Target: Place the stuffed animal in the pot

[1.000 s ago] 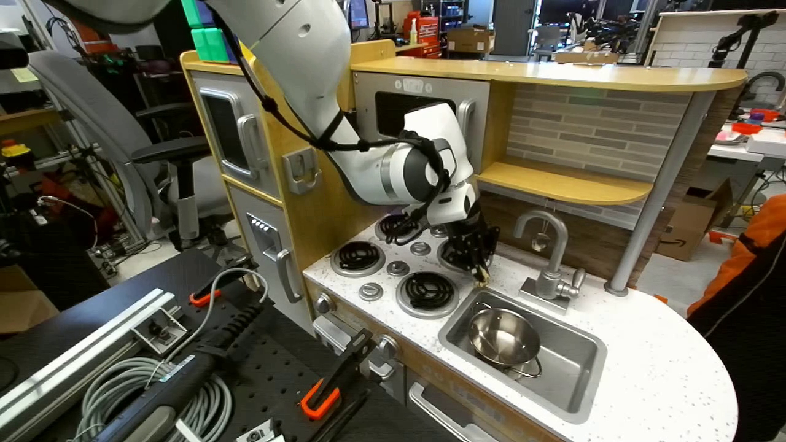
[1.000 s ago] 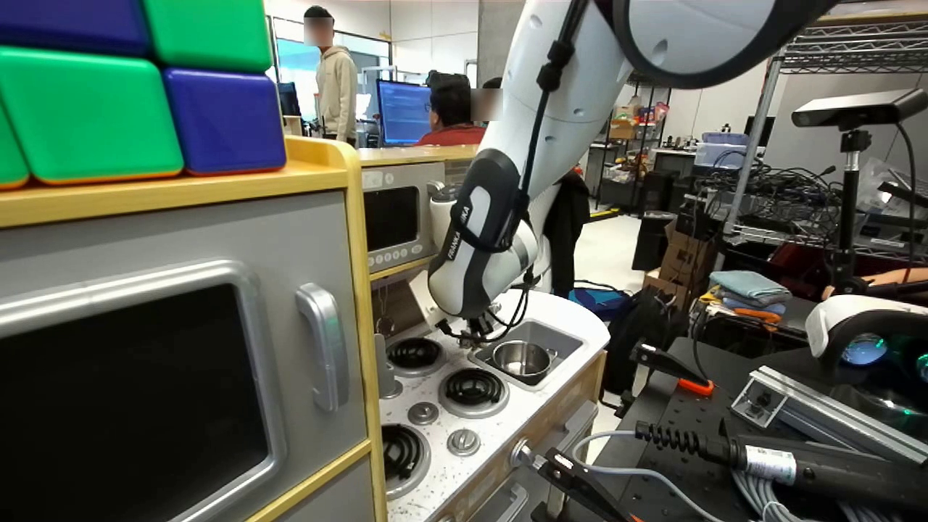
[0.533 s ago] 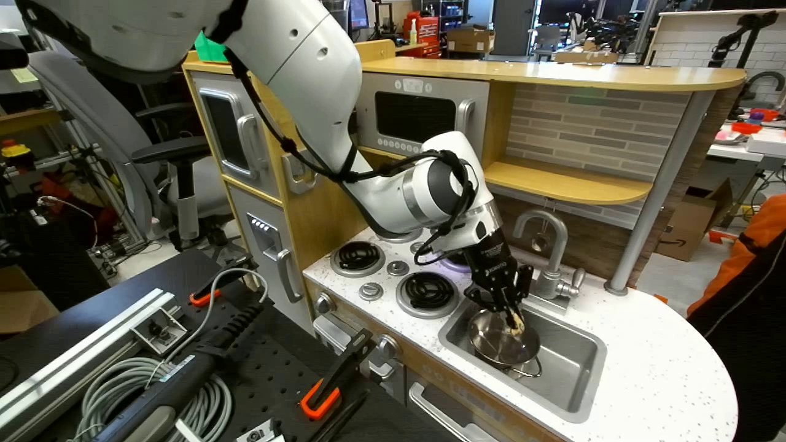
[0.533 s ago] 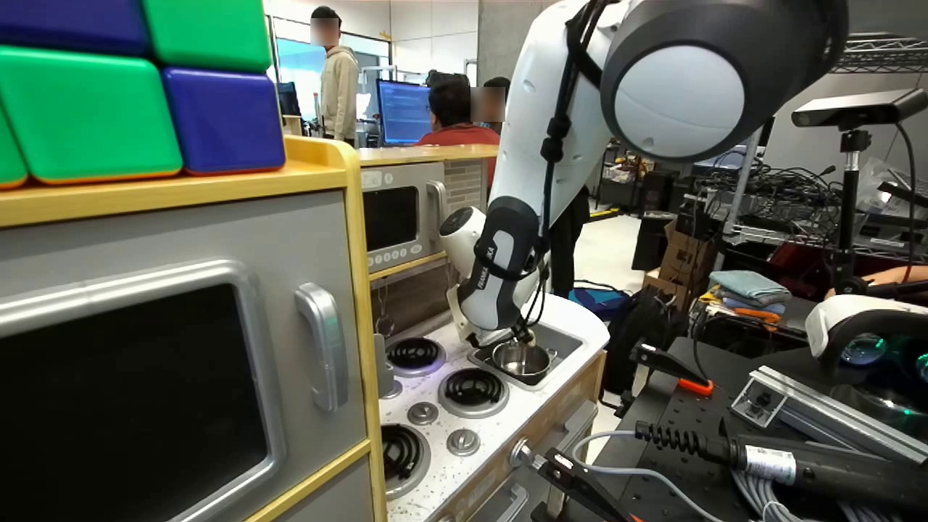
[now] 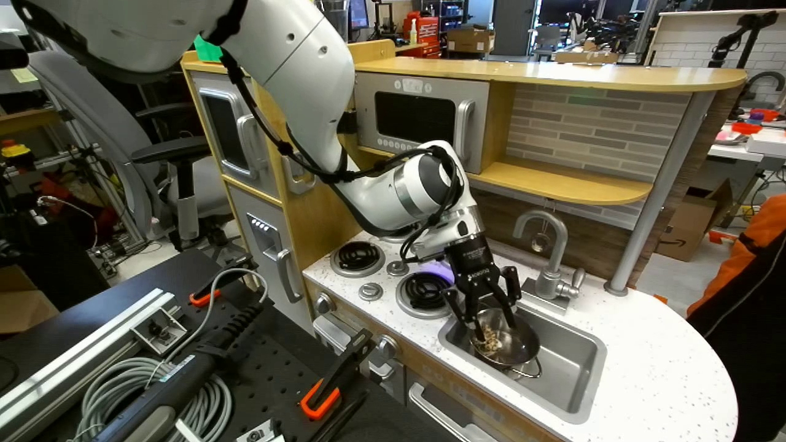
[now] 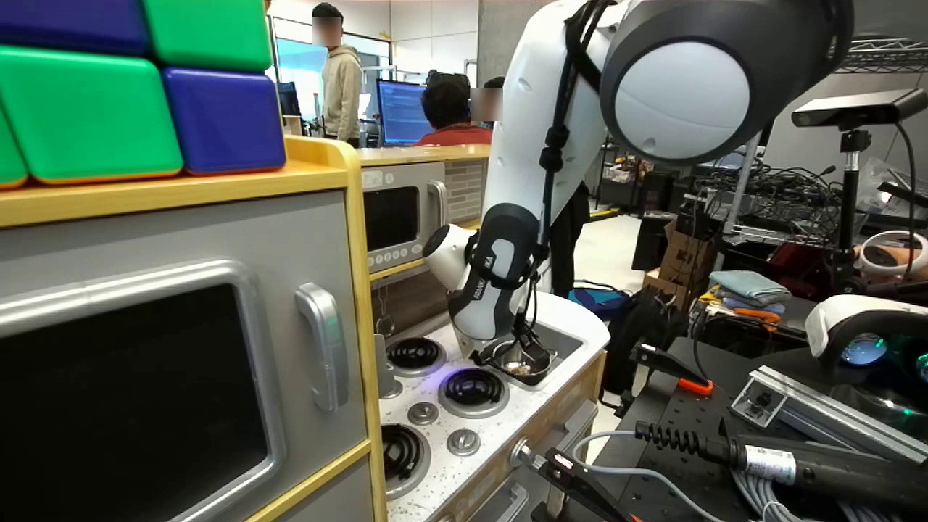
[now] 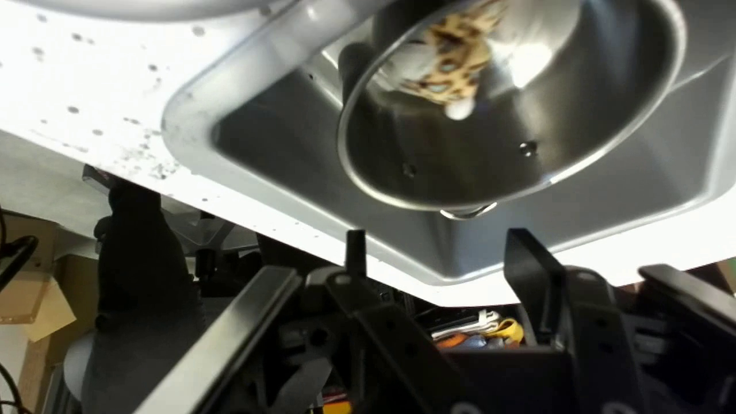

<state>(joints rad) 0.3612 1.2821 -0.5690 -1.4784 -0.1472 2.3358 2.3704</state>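
Observation:
A tan stuffed animal [image 7: 454, 57] with brown spots lies inside the shiny silver pot [image 7: 425, 155], against its inner wall in the wrist view. Both exterior views show the pot [image 5: 522, 347] in the sink, with the stuffed animal [image 5: 489, 342] at its bottom. Directly above the pot hangs my gripper [image 5: 495, 330], pointing down. Its fingers [image 7: 532, 259] stand apart in the wrist view, and nothing is between them. Part of the toy is cut off by the top edge of the wrist view.
The grey sink basin [image 5: 562, 374] surrounds the pot, with a faucet [image 5: 549, 252] behind it. Black burners [image 5: 358, 256] sit on the white counter [image 5: 663, 362] beside the sink. A yellow shelf [image 5: 565, 180] and a toy microwave [image 5: 417, 116] rise behind the arm.
The gripper has moved from near the rear burner to over the pot and has opened. The stuffed animal, hanging from the fingers half a second ago, has dropped into the pot.

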